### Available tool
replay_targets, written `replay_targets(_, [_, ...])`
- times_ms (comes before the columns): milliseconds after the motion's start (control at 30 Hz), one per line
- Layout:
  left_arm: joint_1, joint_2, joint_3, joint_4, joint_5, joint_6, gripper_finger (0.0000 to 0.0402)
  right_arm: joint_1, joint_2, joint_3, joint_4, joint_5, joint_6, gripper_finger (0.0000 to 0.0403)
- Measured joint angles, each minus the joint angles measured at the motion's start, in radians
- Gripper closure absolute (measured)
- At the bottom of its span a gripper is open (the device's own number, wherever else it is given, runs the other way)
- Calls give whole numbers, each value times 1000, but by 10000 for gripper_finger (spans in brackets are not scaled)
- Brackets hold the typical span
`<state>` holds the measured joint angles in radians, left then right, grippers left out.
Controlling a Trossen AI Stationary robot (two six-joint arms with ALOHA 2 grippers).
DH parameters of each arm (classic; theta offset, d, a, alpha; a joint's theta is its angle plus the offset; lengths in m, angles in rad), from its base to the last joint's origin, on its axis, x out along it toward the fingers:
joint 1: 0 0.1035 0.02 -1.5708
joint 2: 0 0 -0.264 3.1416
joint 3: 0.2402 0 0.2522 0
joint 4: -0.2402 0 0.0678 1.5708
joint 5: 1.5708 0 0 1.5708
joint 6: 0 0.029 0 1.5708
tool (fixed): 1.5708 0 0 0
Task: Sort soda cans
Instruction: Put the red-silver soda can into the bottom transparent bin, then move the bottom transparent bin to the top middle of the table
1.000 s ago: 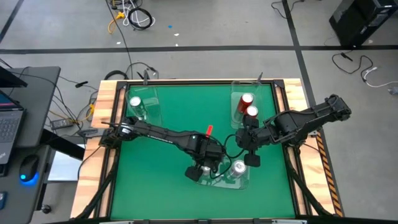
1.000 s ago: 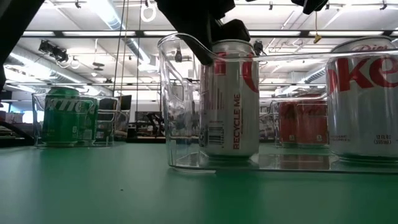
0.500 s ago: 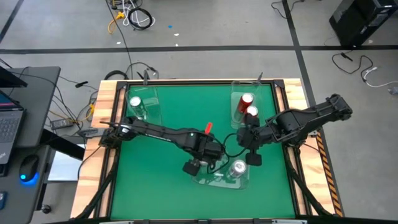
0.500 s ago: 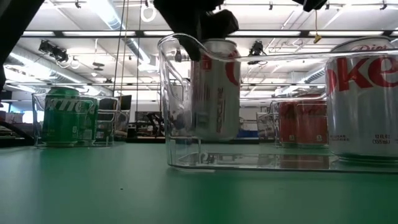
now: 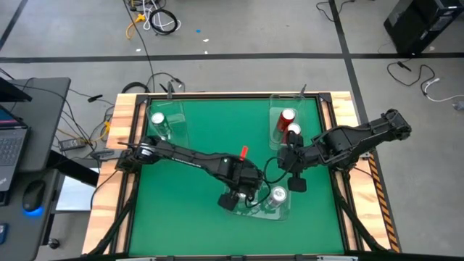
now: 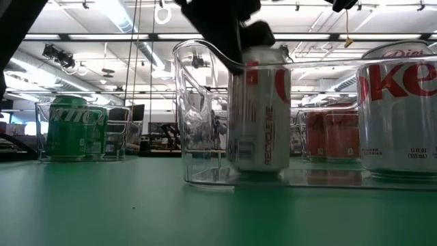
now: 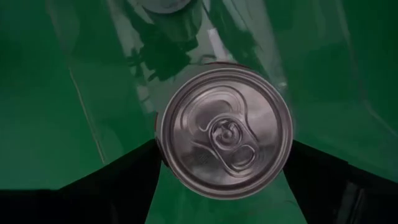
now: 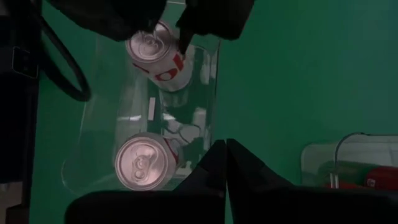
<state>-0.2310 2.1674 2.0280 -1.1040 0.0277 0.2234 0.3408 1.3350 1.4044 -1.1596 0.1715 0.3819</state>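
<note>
Two silver soda cans are in the clear tray by the table's near edge. My left gripper is shut on one of them, whose top fills the left wrist view. The other silver can stands on its base to its right. Two red cans stand in the far-right tray, and green cans stand in the far-left tray. My right gripper is shut and touches nothing; it hovers right of the near tray. My left gripper pinches the silver can's side wall just under its top rim, one finger on each of two opposite sides. The fingers come from above, pointing down. The can is upright inside the tray with its base at or just above the tray floor.
Clear tray walls rise around the near cans. The far-right tray and the far-left tray sit near the far corners. Bare green mat lies between them. A raised wooden border frames the table.
My left gripper lifted the silver can and carried it a little toward the table's left, then brought it back to the right and down into the near tray. The can stayed upright and held throughout.
</note>
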Motion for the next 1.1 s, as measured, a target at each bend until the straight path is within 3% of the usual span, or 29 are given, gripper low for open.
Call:
replay_targets(333, [-1,-3,-61,75,-43,-76,63,0,0,0,-2,0,0,403])
replay_targets(667, [-12,-1,-63,3,-83,-87,30,0,0,0,-1,1,0,403])
replay_targets(1100, [-13,-110,-61,-113,-170,-101,27,0,-1,0,5,1,-12,403])
